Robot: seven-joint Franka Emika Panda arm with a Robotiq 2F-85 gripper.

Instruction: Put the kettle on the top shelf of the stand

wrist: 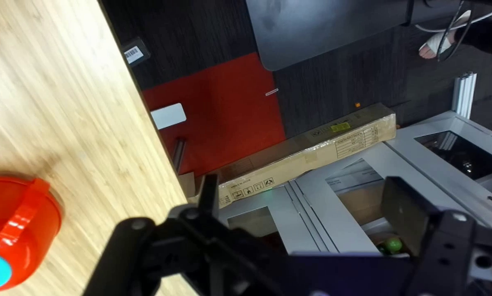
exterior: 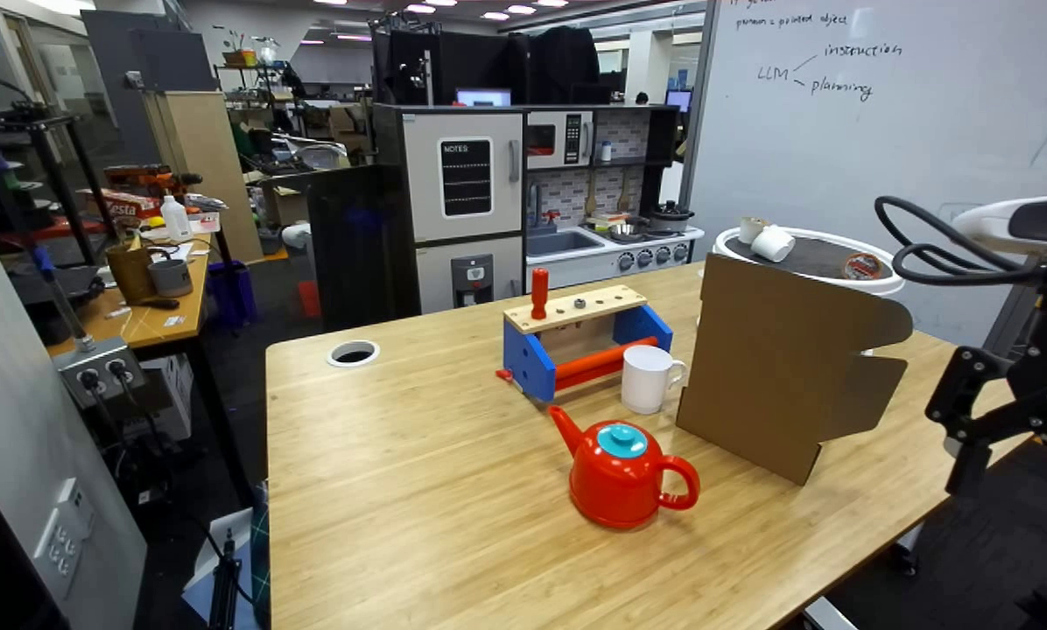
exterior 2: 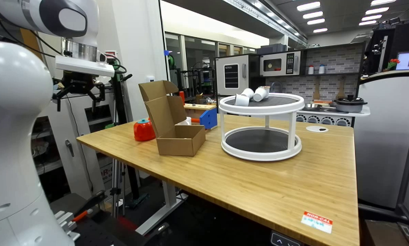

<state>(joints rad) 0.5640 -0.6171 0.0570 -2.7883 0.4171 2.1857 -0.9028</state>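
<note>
Glossy red kettle, round w/ blue lid, sits on the wood-grain worktop, cut off at the wrist view's L edge; tool hangs midair, jaws spread wide, nothing held. Rnd white 2-tier stand shows both shelves in an exterior view; cardboard box blocks most of its lower half in an exterior view.

- Catches a red kettle with a blue lid standing on the wooden table, cut off at far left.
- Has the gripper spread wide, well apart from the kettle.
- Takes in a long box beside grey cabinets, beyond the table's edge.
</note>
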